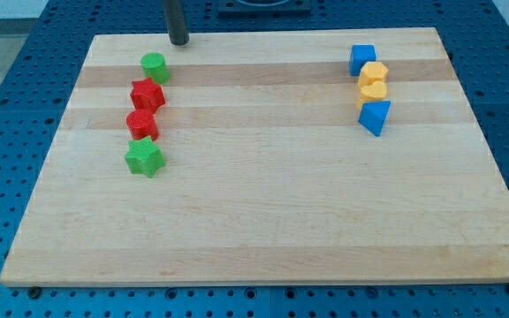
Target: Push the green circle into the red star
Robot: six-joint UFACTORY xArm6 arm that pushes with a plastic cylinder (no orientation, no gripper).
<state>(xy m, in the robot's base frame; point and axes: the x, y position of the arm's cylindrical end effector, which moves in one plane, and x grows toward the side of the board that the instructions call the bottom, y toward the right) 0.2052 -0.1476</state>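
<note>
Tip parked near the table's top edge

The tip (178, 41) sits just above-right of the green circle (155, 66), which touches the red star (147, 94); no gripper, rod's upper part cut off.

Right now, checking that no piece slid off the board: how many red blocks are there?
2, both at the view's left: the red star block just below the green circle block, and a second red block beneath it. None looks hidden.

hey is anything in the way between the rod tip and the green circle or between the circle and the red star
Nothing visible. My tip sits just above-right of the green circle with bare board between, and the circle already appears to touch the red star below it.
</note>
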